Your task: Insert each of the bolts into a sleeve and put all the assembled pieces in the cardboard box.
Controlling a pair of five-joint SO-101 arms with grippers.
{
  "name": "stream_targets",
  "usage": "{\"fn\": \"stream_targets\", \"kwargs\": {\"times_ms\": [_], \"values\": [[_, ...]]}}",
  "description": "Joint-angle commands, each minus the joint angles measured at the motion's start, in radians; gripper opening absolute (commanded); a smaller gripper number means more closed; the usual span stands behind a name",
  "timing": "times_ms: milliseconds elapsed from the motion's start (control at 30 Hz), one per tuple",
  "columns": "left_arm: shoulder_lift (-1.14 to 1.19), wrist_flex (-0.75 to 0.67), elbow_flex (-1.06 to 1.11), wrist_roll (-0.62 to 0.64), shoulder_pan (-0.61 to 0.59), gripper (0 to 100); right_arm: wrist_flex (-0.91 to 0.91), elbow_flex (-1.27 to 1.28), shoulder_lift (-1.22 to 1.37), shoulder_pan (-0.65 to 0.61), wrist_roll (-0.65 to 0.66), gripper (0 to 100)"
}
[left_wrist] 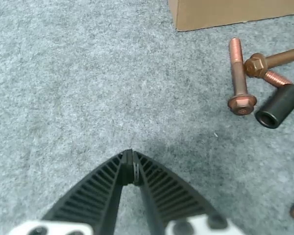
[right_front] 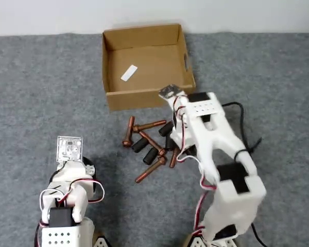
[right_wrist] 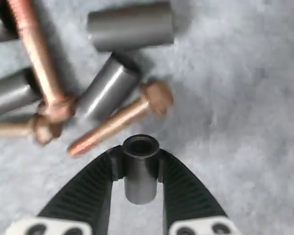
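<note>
My right gripper [right_wrist: 140,157] is shut on a dark sleeve [right_wrist: 140,169], held end-up just above the grey mat. Right in front of it lies a copper bolt [right_wrist: 118,120], with more sleeves [right_wrist: 130,25] and bolts [right_wrist: 36,56] crowded behind. In the high view the right arm [right_front: 206,123] leans over the right side of the pile of bolts [right_front: 150,171] and sleeves [right_front: 140,144]. The cardboard box [right_front: 109,62] stands open behind the pile. My left gripper [left_wrist: 130,167] is shut on nothing, low over bare mat, left of a bolt [left_wrist: 239,78] and a sleeve [left_wrist: 279,105].
A white label [right_front: 129,73] lies on the box floor. The left arm [right_front: 67,200] stays near the front left. Grey mat [right_front: 46,92] spreads free to the left of the pile and to the right of the box. A black cable [right_front: 242,118] trails beside the right arm.
</note>
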Motion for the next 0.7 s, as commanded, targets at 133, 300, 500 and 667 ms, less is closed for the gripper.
{"fn": "stream_targets", "kwargs": {"times_ms": [133,300,500,667], "values": [[-0.006,0.006,-0.005,-0.005,0.002,1,0.239,-0.021,-0.358,-0.007,-0.002,0.9],[-0.006,0.006,-0.005,-0.005,0.002,1,0.335,-0.021,-0.532,-0.005,-0.086,0.9],[-0.006,0.006,-0.005,-0.005,0.003,1,0.421,-0.006,-0.667,0.021,-0.157,0.9],[-0.002,0.008,-0.005,0.000,0.003,1,0.421,0.041,-0.750,0.130,-0.161,0.9]]}}
